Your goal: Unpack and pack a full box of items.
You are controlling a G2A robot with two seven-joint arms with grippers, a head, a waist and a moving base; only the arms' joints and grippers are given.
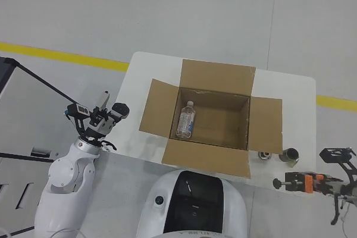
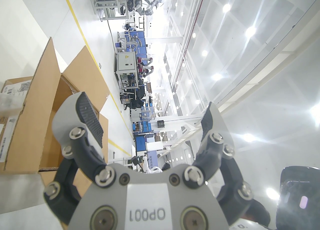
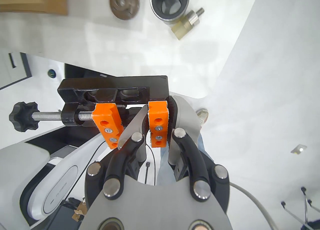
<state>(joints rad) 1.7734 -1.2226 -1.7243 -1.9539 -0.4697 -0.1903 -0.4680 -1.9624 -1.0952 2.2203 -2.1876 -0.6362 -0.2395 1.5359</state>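
Orange-padded clamp [image 3: 112, 88] sat pinched in my right gripper [image 3: 157, 116], box [image 1: 205, 157] at ten o'clock; left gripper [image 2: 147, 116] spread, empty.

Bright, even overhead light fills the top view: the white table [image 1: 137, 77] and pale floor [image 1: 59, 24] carry hardly any hard shadow, and only the inside of the cardboard box [image 1: 226, 128] is darker, with soft shade along its walls. In the left wrist view the ceiling lamps [image 2: 226, 7] flare into white stars, glare washes out the far hall, and the yellow floor line [image 2: 72, 13] bows towards the edge. In the right wrist view soft grey shadows lie beside the metal cylinder [image 3: 170, 1], the black clamp [image 3: 112, 88] shows dull highlights, and the table's edge curves strongly.
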